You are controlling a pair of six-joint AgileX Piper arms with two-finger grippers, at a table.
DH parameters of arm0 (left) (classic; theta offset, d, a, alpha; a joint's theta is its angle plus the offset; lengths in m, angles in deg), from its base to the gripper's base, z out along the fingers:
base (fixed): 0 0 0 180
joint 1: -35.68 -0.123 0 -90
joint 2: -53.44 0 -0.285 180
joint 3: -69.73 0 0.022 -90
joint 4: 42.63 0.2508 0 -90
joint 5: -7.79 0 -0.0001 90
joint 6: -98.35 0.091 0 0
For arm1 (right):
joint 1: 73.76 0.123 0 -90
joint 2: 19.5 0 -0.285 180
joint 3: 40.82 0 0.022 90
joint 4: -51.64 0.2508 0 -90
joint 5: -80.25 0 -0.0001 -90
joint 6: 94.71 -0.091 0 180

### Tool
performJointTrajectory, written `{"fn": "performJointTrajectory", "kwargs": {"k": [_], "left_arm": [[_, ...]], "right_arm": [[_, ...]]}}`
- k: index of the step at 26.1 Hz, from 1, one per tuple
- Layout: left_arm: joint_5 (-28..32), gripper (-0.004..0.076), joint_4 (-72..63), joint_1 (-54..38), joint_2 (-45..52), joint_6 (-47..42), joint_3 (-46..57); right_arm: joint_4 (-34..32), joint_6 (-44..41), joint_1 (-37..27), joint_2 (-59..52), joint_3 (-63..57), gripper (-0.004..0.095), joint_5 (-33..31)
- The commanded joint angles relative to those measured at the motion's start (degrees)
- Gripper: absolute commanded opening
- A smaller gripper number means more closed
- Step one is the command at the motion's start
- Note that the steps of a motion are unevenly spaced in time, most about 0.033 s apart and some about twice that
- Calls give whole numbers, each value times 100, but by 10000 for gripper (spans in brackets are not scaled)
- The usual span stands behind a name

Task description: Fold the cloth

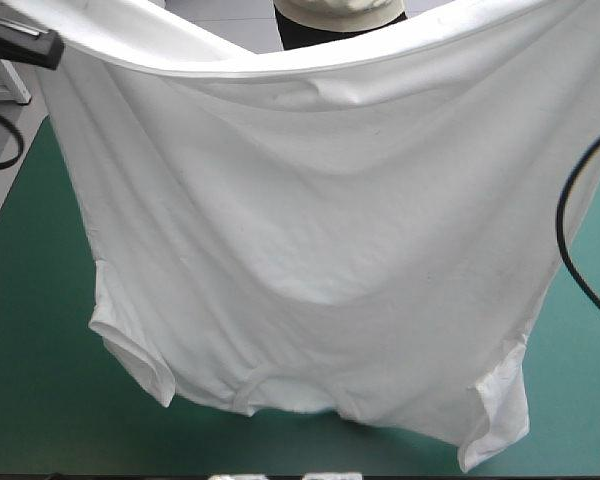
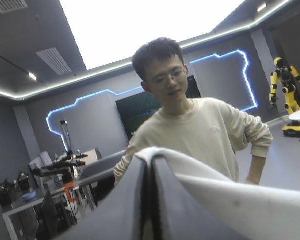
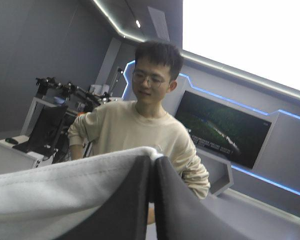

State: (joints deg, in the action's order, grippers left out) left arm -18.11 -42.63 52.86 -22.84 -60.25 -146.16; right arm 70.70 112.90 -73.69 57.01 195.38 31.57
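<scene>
The white T-shirt (image 1: 320,250) hangs spread wide above the table, held up by its hem at both upper corners. Its sleeves (image 1: 130,350) and collar (image 1: 280,385) dangle lowest, near the table's front edge. In the left wrist view my left gripper (image 2: 149,167) is shut on the T-shirt (image 2: 230,197), whose hem drapes over the tips and runs off to one side. The right wrist view shows my right gripper (image 3: 154,162) likewise shut on the T-shirt (image 3: 50,185), the fingers meeting in a pointed arch. Both grippers are raised high, looking level into the room.
The teal-green cover (image 1: 40,400) shows to the left, to the right and along the front below the hanging shirt. The shirt hides most of the table's middle and far part.
</scene>
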Motion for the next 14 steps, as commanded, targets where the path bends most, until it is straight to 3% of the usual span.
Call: {"fn": "performJointTrajectory", "kwargs": {"k": [1, 8, 11, 14], "left_arm": [[484, -9, 0, 37, -330, -358, -116], [1403, -9, 0, 37, -1329, -708, -116], [2591, -9, 0, -43, -1884, -685, -255], [2471, -9, 0, -274, -2327, -685, -1207]], "right_arm": [[3, -10, 6, 408, 44, -17, 422], [266, -61, 6, 1528, 44, -17, 800], [779, 197, 6, 2028, 56, -17, 1447], [1191, 653, 6, 2150, 118, -17, 2028]]}}
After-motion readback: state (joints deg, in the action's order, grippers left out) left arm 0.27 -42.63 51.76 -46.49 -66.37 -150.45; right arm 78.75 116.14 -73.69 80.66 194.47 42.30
